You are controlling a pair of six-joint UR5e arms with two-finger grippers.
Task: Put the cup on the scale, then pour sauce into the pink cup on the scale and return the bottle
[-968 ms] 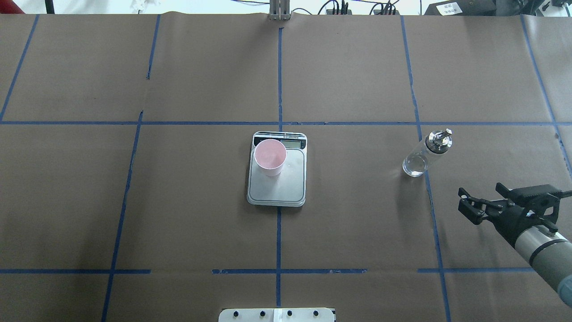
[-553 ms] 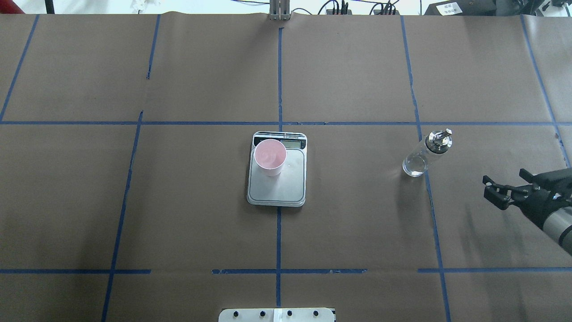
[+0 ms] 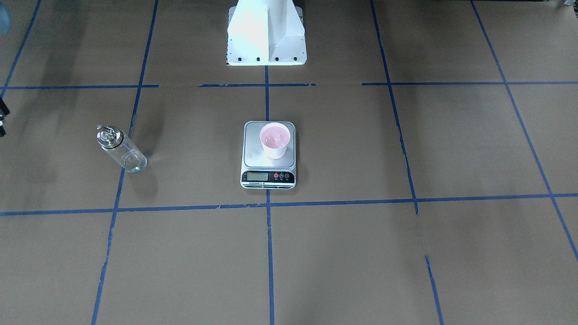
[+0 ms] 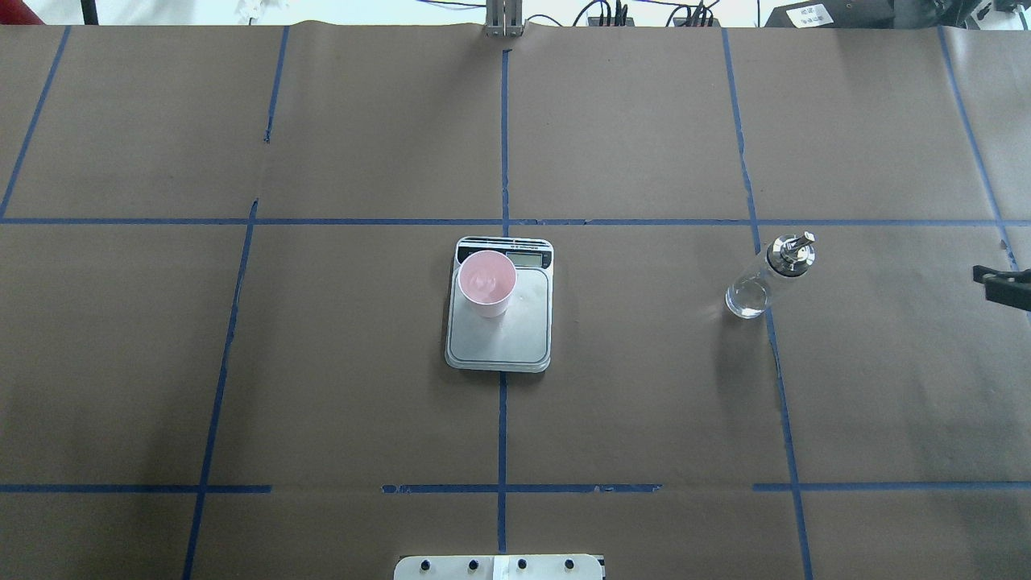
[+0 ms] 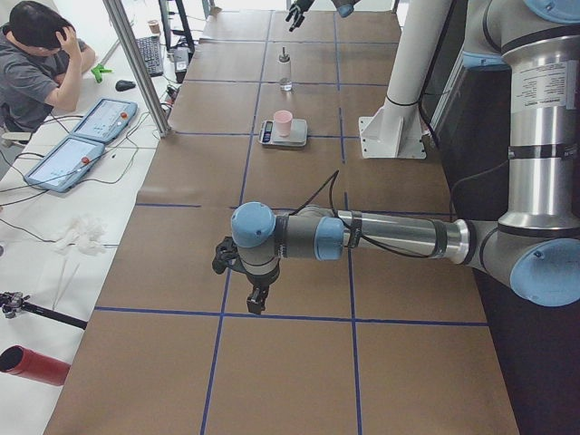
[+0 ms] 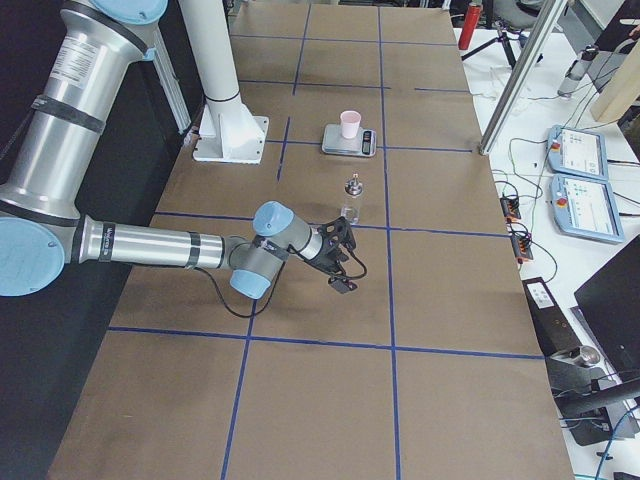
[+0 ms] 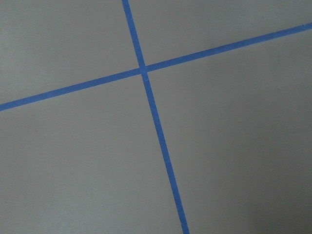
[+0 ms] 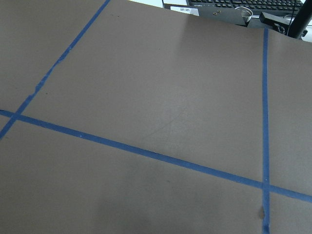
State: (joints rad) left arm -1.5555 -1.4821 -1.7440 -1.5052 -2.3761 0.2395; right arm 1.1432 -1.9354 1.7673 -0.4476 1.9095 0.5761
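The cup [image 4: 486,283], white outside and pink inside, stands on the far left part of the scale [image 4: 499,338] at the table's middle. It also shows in the front view [image 3: 275,140] on the scale [image 3: 253,151]. The clear bottle [image 4: 763,278] with its silver pourer cap stands upright and free on the table, well right of the scale; it also shows in the front view [image 3: 122,151]. My right gripper [image 4: 987,282] only pokes in at the overhead view's right edge, right of the bottle; in the right view [image 6: 348,258] its fingers stand apart and empty. My left gripper [image 5: 240,272] shows only in the left view, low over bare table; I cannot tell its state.
The robot's white base [image 3: 266,36] stands at the near table edge behind the scale. Blue tape lines cross the brown paper cover. An operator [image 5: 36,54] sits at a side desk with tablets [image 5: 91,136] beyond the table's far edge.
My right gripper has drawn back to the right and farther out, away from the bottle, almost leaving the overhead view. The bottle, cup and scale have not moved.
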